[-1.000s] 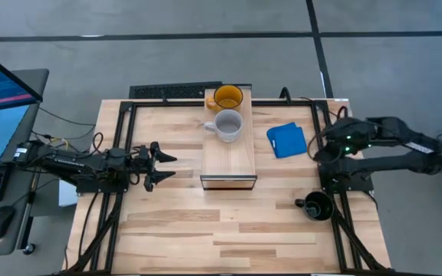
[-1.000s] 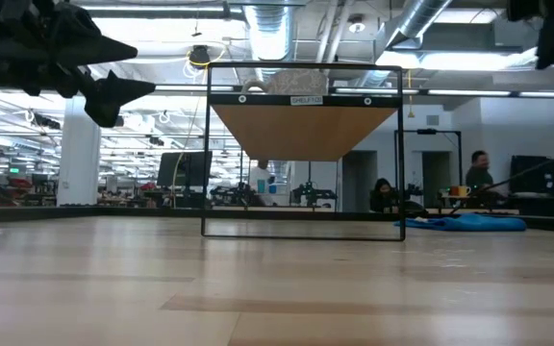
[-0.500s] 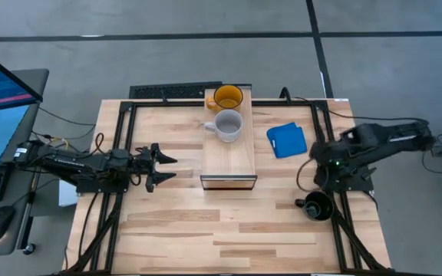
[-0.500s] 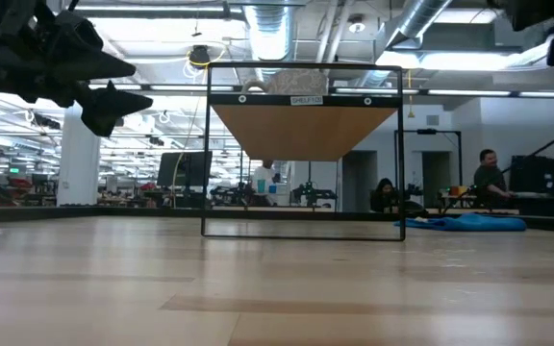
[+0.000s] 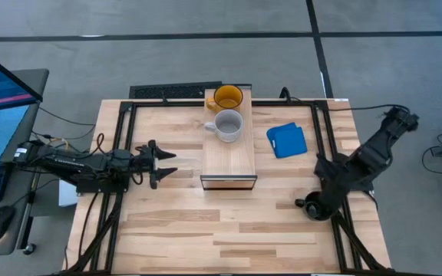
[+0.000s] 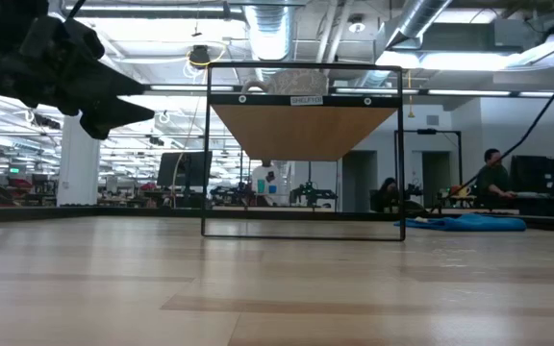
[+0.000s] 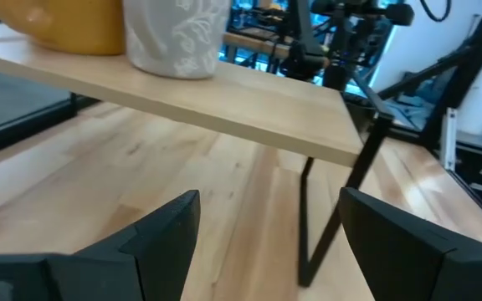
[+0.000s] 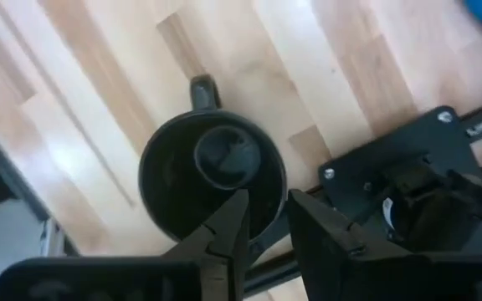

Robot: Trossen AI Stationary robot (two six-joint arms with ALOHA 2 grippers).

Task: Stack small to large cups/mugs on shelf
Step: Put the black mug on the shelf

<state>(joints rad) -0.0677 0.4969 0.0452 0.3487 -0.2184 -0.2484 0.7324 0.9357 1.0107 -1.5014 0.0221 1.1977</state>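
The shelf (image 5: 229,146) stands mid-table on dark legs. A yellow-orange mug (image 5: 227,97) stands on its far end and a light grey mug (image 5: 227,125) just nearer; both show in the left wrist view (image 7: 174,33). The black mug (image 5: 315,205) stands upright on the table at the near right, its handle (image 8: 203,88) toward the left. My right gripper (image 8: 266,221) hangs over the mug's rim, pointing down, fingers a narrow gap apart; I see no touch. My left gripper (image 5: 167,162) is open and empty, left of the shelf, pointing at it.
A flat blue object (image 5: 286,140) lies on the table right of the shelf. Dark frame rails (image 5: 336,222) run along the table's left and right sides, one right beside the black mug. Bare tabletop lies near the front edge (image 5: 221,238). People show in the room beyond.
My right arm has swung round and its gripper has gone toward the table's near edge and down, from beside the blue object to just over the black mug. The mugs have stayed where they were.
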